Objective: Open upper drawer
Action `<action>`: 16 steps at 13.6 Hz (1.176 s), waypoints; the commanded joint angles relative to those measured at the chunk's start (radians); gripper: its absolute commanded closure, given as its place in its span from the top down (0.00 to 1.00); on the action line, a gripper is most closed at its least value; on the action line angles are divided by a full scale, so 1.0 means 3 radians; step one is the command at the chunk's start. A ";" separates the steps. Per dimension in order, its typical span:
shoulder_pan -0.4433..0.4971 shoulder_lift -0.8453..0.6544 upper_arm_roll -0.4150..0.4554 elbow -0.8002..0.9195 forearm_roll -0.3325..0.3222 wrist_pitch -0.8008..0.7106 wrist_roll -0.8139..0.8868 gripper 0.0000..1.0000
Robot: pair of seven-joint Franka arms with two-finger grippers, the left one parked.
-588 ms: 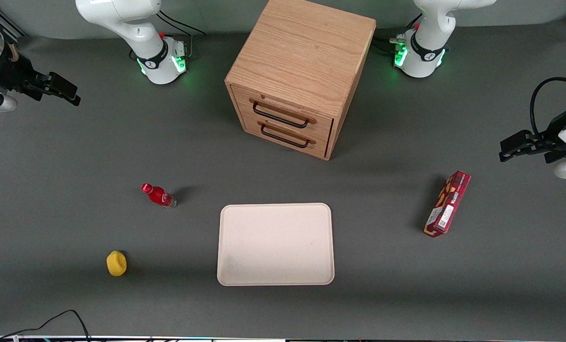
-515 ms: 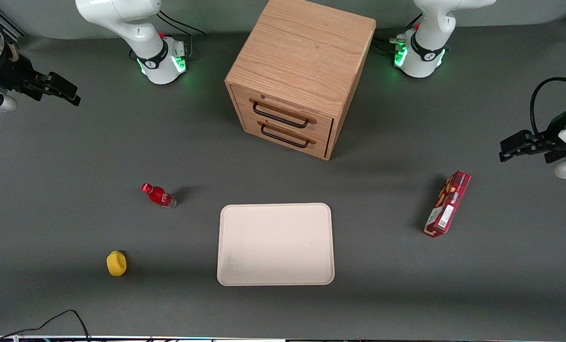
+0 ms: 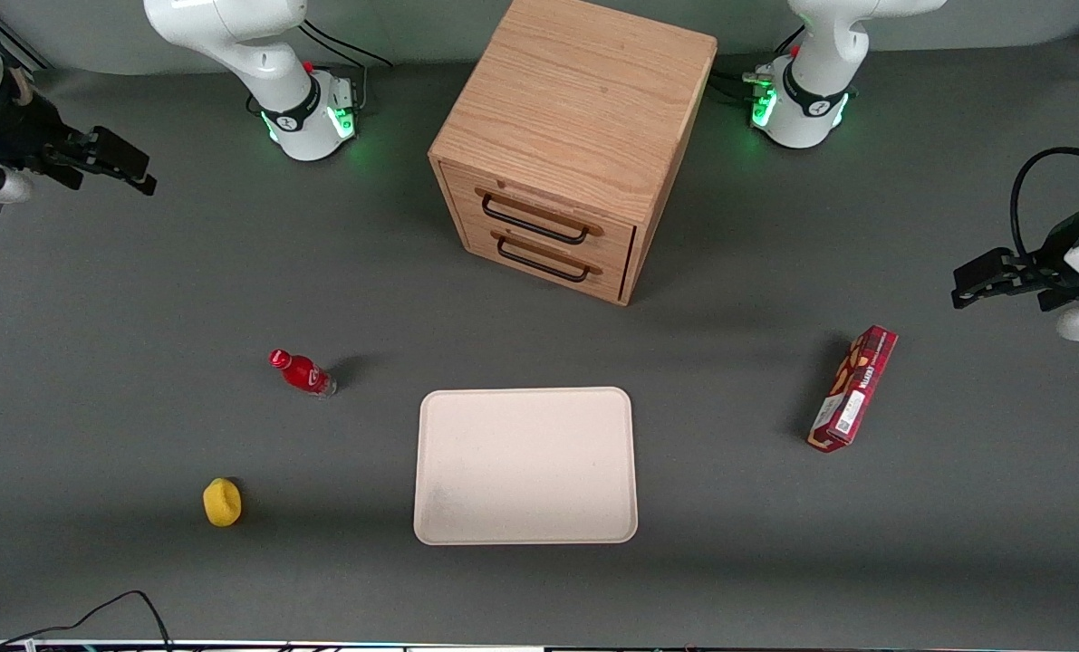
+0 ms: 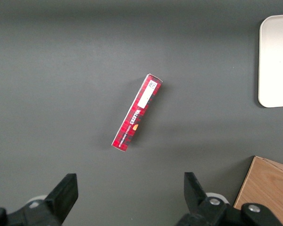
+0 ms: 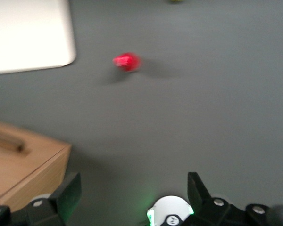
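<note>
1 oak cabinet (image 3: 584, 118) w/ 2 drawers: upper drawer (image 3: 539, 213) and lower drawer (image 3: 544, 258), 1 black handle each, so 2 handles. 1 tray (image 3: 525, 466). 1 red bottle (image 3: 303, 372). 1 yellow item (image 3: 222, 502). 1 red box (image 3: 852, 389). working arm's gripper (image 3: 118, 163): 1, at its end of the table, 2 fingers spread apart.

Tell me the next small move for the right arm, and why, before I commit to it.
Probably swing the pincer in toward the upper drawer, lining up with its black handle. The pincer hangs open at the working arm's end of the table, well apart from the cabinet, and both drawers sit shut. Nothing lies between them.
</note>
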 commanded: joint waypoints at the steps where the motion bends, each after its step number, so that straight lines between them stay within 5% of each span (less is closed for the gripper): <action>1: 0.0015 0.0266 0.0123 0.0322 0.0386 -0.0058 -0.0517 1.00; 9: 0.0015 0.1503 0.1396 0.0840 0.0723 0.0319 -0.1601 1.00; 16: 0.0132 0.2266 0.1909 0.0799 0.0688 0.1000 -0.1576 1.00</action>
